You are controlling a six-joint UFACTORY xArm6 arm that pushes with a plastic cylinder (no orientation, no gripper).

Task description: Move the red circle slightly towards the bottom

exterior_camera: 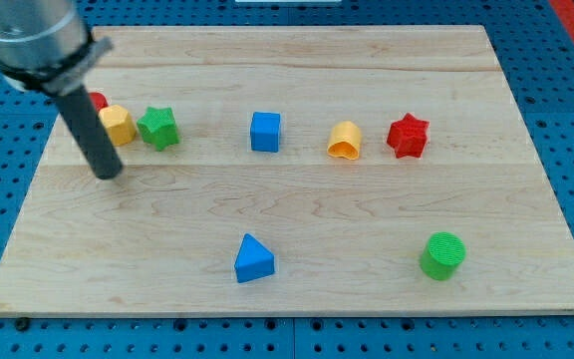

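The red circle (98,101) sits at the view's upper left, mostly hidden behind my rod; only a small red edge shows. A yellow block (119,125) touches it on its lower right. My tip (109,175) rests on the board below and slightly right of the red circle, just below the yellow block's left side. The rod slants up to the view's top left.
A green star (157,128) sits right of the yellow block. A blue cube (265,132), a yellow block (345,141) and a red star (408,136) line the middle row. A blue triangle (254,259) and a green cylinder (442,255) lie lower. The wooden board (297,209) ends in blue pegboard.
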